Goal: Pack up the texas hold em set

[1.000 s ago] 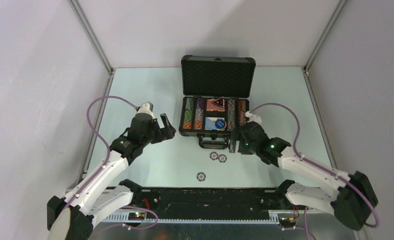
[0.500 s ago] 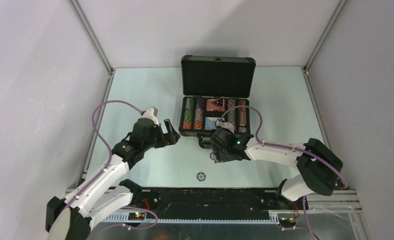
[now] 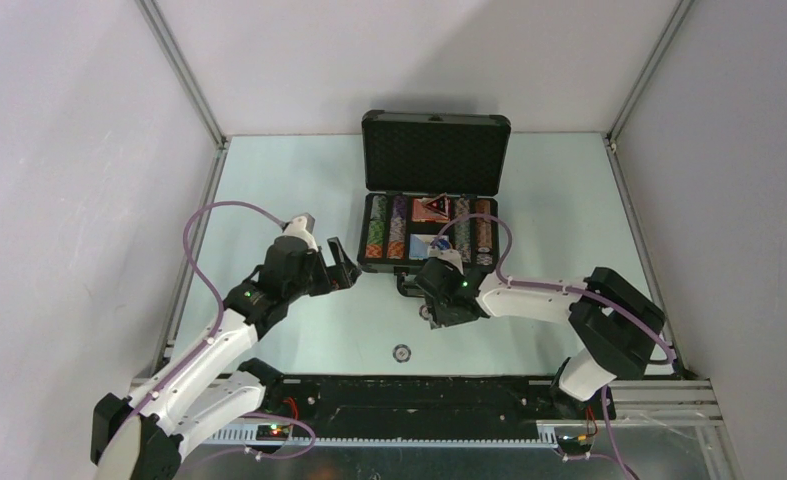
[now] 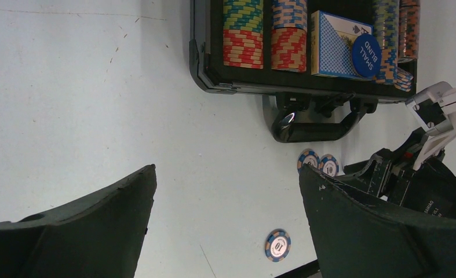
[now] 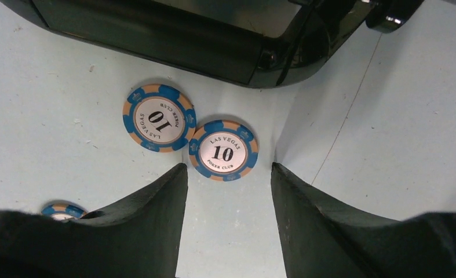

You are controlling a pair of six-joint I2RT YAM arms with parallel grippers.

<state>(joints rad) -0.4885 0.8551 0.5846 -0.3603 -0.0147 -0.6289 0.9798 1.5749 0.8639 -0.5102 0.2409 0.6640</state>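
The black briefcase (image 3: 369,262) of the texas hold em set lies open, lid (image 3: 436,152) upright, with rows of coloured chips (image 4: 243,35), a red-patterned deck (image 3: 431,210) and a blue deck (image 4: 332,46) under a blue button (image 4: 365,55). Two blue-and-orange "10" chips (image 5: 159,117) (image 5: 223,150) lie side by side before the handle (image 4: 312,124). My right gripper (image 5: 228,168) hangs open just short of the nearer one, holding nothing. A third chip (image 3: 401,352) lies nearer the bases. My left gripper (image 3: 339,265) stands wide open left of the case.
The right arm (image 4: 422,179) shows at the right edge of the left wrist view, next to the two chips. Grey walls and metal rails (image 3: 194,250) bound the pale table. The black base rail (image 3: 409,395) runs along the near edge.
The right arm has swung left from the case's front right corner to over the two chips, and its jaws have narrowed. The left arm shifted slightly and stays open.
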